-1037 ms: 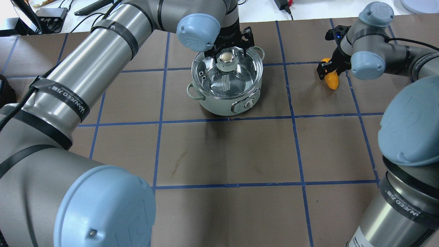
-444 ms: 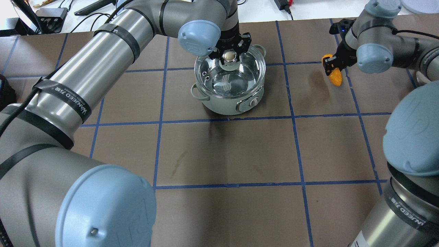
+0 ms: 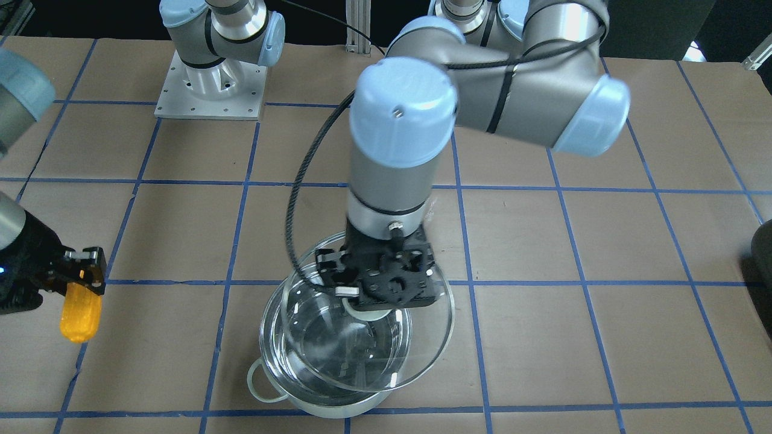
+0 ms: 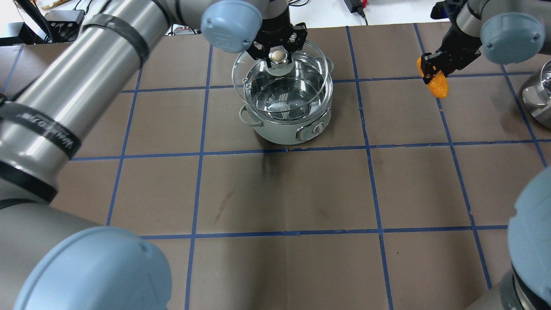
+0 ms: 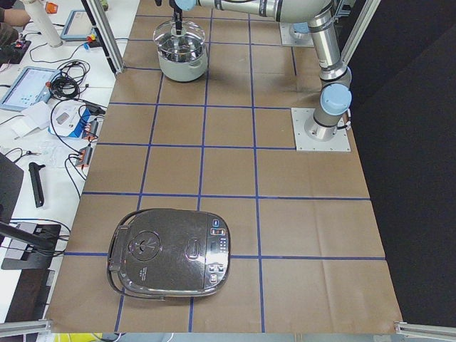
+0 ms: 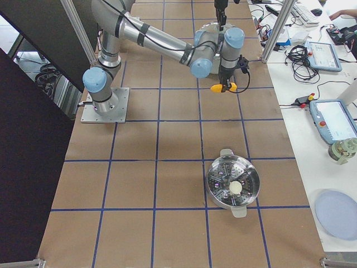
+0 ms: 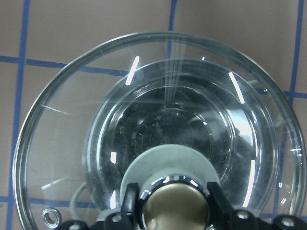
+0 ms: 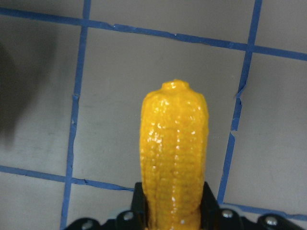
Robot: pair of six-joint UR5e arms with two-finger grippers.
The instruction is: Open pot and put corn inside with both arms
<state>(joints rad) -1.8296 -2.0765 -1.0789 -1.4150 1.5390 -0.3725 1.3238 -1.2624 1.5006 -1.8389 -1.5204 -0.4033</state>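
Note:
The pot (image 4: 284, 131) stands on the far middle of the table, with a shiny inside and pale loop handles; it also shows in the front view (image 3: 338, 410). My left gripper (image 4: 279, 56) is shut on the knob of the clear glass lid (image 4: 301, 51) and holds it above the pot, tilted and shifted off the rim (image 3: 422, 337). The left wrist view shows the knob (image 7: 173, 206) between the fingers, with the pot below. My right gripper (image 4: 434, 71) is shut on the yellow-orange corn (image 4: 439, 88) and holds it in the air, right of the pot (image 8: 173, 153).
A second steel pot with a steamer insert (image 6: 231, 183) stands near the table's right end; its edge shows in the overhead view (image 4: 538, 99). A closed rice cooker (image 5: 171, 253) sits at the table's left end. Blue tape lines grid the brown table.
My left gripper has lifted the glass lid off the pot and carried it up and slightly away. My right gripper has raised the corn off the table and moved it farther back.

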